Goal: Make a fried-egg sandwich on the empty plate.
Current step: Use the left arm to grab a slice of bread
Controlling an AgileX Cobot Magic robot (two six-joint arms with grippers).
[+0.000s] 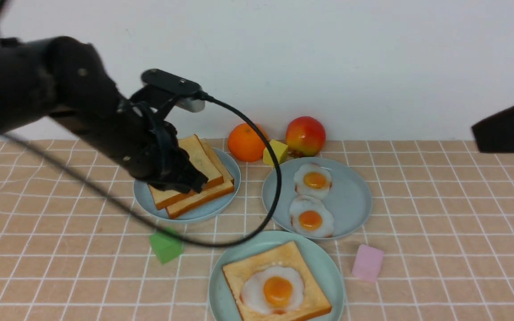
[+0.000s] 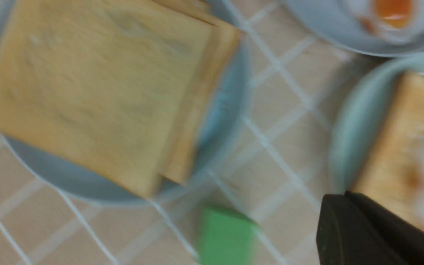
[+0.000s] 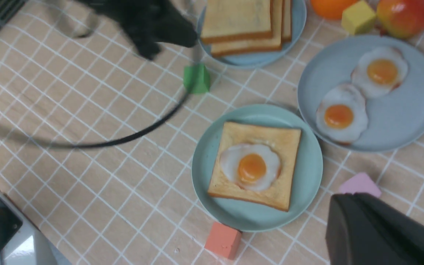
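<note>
One toast slice (image 1: 243,272) bearing the fried egg (image 1: 275,290) is found on the mint-green plate (image 1: 326,267). Behind-left of that plate, the left gripper (image 1: 190,180) is closed over the toast stack (image 1: 201,158), with nothing visibly gripped. The right gripper (image 3: 348,213) is likewise closed. The stack could be shoved askew by shut jaws.
</note>
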